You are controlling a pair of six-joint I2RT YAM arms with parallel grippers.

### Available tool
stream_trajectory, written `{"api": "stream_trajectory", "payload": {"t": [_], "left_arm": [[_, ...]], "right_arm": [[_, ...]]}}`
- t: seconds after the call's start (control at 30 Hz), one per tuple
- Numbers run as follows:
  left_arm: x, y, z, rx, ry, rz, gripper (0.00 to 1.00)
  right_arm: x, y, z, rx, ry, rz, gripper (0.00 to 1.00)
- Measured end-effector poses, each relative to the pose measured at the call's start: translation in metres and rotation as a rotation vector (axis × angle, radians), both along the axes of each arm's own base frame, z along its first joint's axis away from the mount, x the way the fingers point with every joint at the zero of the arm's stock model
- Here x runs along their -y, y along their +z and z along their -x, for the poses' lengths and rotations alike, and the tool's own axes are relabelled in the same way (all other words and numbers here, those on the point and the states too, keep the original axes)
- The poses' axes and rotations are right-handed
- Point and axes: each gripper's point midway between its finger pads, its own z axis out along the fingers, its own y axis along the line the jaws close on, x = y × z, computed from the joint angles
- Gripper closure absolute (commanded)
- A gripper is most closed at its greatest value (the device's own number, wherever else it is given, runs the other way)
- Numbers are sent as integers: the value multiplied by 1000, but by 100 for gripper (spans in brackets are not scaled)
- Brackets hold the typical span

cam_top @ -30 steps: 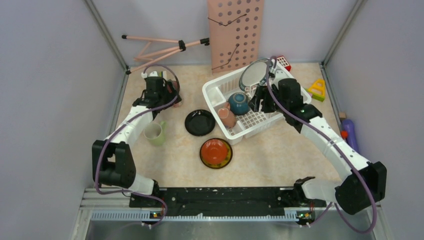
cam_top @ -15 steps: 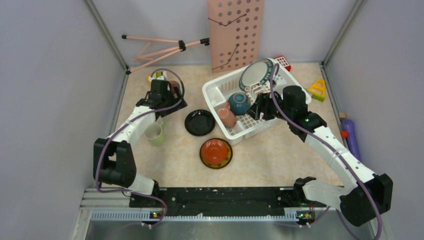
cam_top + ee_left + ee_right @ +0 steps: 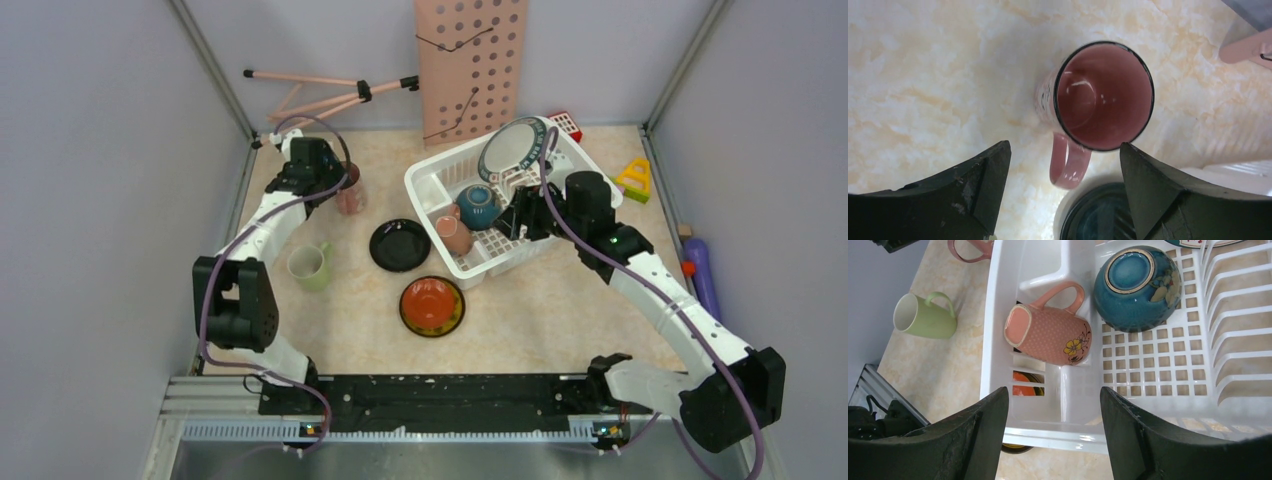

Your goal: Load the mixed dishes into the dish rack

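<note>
The white dish rack (image 3: 428, 181) holds the white plate with dark rim (image 3: 512, 148) on edge, an upturned teal bowl (image 3: 477, 205) and a pinkish cup (image 3: 455, 236) on its side. A second pinkish cup (image 3: 350, 198) stands upright on the table. My left gripper (image 3: 1065, 170) is open just above it, the cup (image 3: 1103, 95) ahead of the fingertips and its handle between them. My right gripper (image 3: 1054, 410) is open and empty over the rack's near wall (image 3: 993, 340). A light green mug (image 3: 310, 266), a black plate (image 3: 400, 245) and a red plate (image 3: 432, 306) lie on the table.
A pink perforated board (image 3: 470, 65) and a pink tripod (image 3: 320, 95) stand at the back wall. Toy blocks (image 3: 635, 178) lie right of the rack. A purple bottle (image 3: 700, 270) lies at the right edge. The black plate's rim (image 3: 1100, 215) is beside the cup.
My left gripper has drawn back toward the far left, uncovering the pink cup on the table. My right gripper backed away from the white plate a second ago and has stayed still since.
</note>
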Motion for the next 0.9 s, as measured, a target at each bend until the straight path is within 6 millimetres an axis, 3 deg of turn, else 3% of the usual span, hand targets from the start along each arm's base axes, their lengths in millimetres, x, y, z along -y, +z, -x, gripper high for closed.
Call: {"api": "stream_trajectory", "payload": {"t": [0.23, 0.33, 0.4, 0.53, 0.63, 0.77, 0.9], "left_arm": [[-6, -13, -39, -30, 19, -26, 29], [-9, -27, -46, -62, 31, -36, 39], [-11, -40, -45, -96, 38, -45, 53], [-17, -54, -44, -129, 64, -53, 99], [-19, -55, -43, -141, 62, -51, 100], [-22, -54, -41, -145, 57, -68, 100], [-19, -46, -26, -146, 26, -41, 100]], "right_arm": [[1, 0, 0, 0, -3, 2, 34], [1, 0, -1, 0, -5, 3, 34], [1, -1, 0, -1, -5, 4, 34], [0, 0, 0, -2, 1, 0, 31], [-2, -1, 3, -7, 16, -8, 26], [-6, -5, 9, -22, 44, -24, 2], [-12, 2, 11, -5, 77, -56, 1]]}}
